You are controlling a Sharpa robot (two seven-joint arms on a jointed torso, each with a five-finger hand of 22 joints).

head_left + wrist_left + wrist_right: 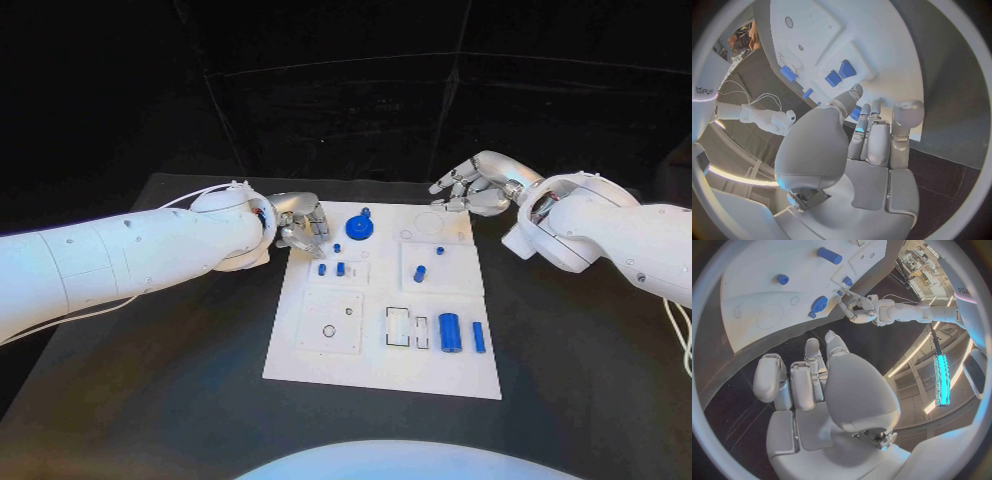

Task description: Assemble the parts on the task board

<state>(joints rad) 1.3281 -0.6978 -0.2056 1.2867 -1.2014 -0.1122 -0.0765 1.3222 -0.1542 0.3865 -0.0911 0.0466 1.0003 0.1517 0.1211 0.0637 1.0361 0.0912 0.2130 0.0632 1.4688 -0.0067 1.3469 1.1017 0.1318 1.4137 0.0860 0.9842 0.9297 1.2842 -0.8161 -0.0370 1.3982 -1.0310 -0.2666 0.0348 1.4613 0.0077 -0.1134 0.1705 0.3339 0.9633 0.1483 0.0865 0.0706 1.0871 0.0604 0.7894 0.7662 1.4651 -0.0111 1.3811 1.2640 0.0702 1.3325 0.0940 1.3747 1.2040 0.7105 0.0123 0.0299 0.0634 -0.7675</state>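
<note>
The left hand (300, 232) sits at the left edge of the white task board (325, 365), fingers curled down over a small blue peg (320, 268). The left wrist view shows a glimpse of blue between the fingertips (857, 116), but that is a part on the board beyond them, and the hand holds nothing. The right hand (476, 186) hovers past the board's far right corner, fingers loosely apart and holding nothing.

The parts look like small rigid plastic pieces: light, stiff, smooth enough to slip or roll. The pegs are best taken by their sides near the top, with a fingertip pinch. The blue round knob (359, 229) stands at the board's far middle. Another peg (420, 273) stands in the raised square block on the right. A larger blue cylinder (449, 333) and a thinner blue bar (479, 337) lie flat near the board's nearer right side, beside an outlined rectangular slot (397, 327), which holds no part.
</note>
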